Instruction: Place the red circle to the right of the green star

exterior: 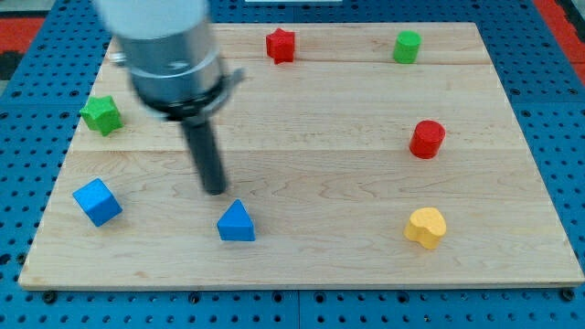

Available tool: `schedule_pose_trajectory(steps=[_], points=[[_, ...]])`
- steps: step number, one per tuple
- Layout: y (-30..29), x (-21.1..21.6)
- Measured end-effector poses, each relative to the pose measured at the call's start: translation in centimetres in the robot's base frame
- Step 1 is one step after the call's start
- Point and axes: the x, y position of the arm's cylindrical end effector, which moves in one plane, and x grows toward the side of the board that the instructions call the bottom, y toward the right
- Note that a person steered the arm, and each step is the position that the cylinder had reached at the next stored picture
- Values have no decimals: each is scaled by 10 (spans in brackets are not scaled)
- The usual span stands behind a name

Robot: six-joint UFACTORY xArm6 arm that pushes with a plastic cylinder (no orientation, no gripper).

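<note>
Camera view puts my tip (216, 190) just above the blue triangle (237, 222), apart from it; no claw exists, only a bare rod; the red circle (426, 139) sits at the view's right on the wooden surface (320, 164), well apart from the green star (101, 114) at the left.

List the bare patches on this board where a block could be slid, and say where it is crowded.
The widest bare patch lies mid-board, bordered by my tip, the red star, the red circle and the yellow block. Bare wood also lies right of the green star. It is tightest around the blue triangle and blue cube.
</note>
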Motion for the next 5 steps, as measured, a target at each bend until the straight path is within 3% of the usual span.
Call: schedule_pose_trajectory(steps=[1, 3, 4, 5], points=[[37, -28], [165, -22], [260, -15], [287, -35]])
